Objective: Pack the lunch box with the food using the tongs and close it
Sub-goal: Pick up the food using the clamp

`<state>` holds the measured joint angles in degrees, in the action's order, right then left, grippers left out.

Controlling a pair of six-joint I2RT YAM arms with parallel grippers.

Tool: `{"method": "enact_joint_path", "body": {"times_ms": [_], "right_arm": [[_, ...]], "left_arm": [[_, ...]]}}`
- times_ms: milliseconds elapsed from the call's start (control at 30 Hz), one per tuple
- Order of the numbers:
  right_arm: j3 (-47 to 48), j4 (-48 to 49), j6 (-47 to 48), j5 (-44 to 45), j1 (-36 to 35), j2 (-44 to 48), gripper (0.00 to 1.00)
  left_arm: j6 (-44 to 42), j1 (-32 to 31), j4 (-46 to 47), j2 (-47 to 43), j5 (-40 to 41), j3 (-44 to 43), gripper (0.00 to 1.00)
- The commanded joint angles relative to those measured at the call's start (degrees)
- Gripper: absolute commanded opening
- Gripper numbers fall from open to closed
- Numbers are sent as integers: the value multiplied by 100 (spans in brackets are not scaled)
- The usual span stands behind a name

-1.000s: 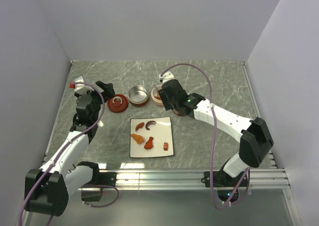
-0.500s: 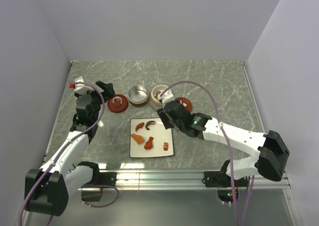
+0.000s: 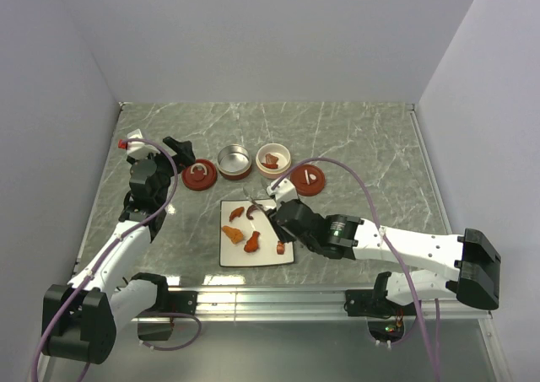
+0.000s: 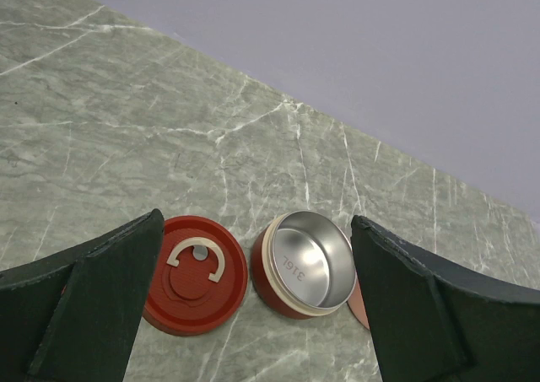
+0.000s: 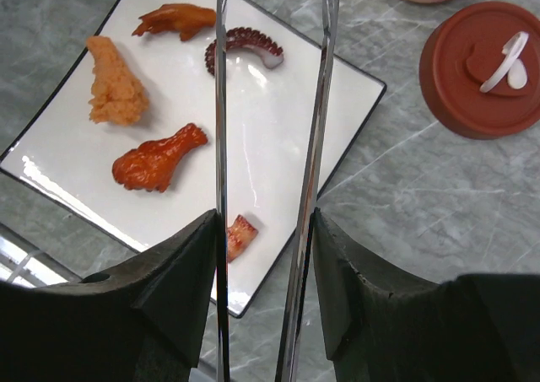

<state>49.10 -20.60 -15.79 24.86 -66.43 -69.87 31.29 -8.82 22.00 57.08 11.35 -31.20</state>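
Tongs [image 5: 316, 104] sit clamped between the fingers of the right gripper [image 5: 263, 222], their two slim metal arms apart and stretched over the white square plate [image 5: 337, 87]; the tips run out of the wrist view. Five pieces of food lie on the plate: a brown strip [image 5: 173, 17], a curled purple tentacle [image 5: 245, 45], an orange crumbed chunk [image 5: 114, 83], a red-brown drumstick [image 5: 160, 157] and a small red bit [image 5: 239, 234] close to the plate's edge. Beyond the plate on the marble table [image 3: 354, 137], a cream bowl [image 3: 272, 158] holds two pieces of food, with a red lid [image 3: 308, 180] just beside it. The left gripper [image 4: 256, 222] hangs spread wide, holding nothing, above a steel-lined red bowl [image 4: 308, 268] and a second red lid [image 4: 194, 272].
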Motion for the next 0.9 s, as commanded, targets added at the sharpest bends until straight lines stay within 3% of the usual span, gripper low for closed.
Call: {"method": "enact_joint_path", "body": {"times_ms": [0, 867], "right_arm": [[-15, -128, -345, 396, -185, 105, 54], [-217, -858, -1286, 652, -783, -62, 54]], "left_arm": [[88, 21, 279, -101, -116, -132, 99], [97, 21, 296, -180, -151, -97, 99]]}}
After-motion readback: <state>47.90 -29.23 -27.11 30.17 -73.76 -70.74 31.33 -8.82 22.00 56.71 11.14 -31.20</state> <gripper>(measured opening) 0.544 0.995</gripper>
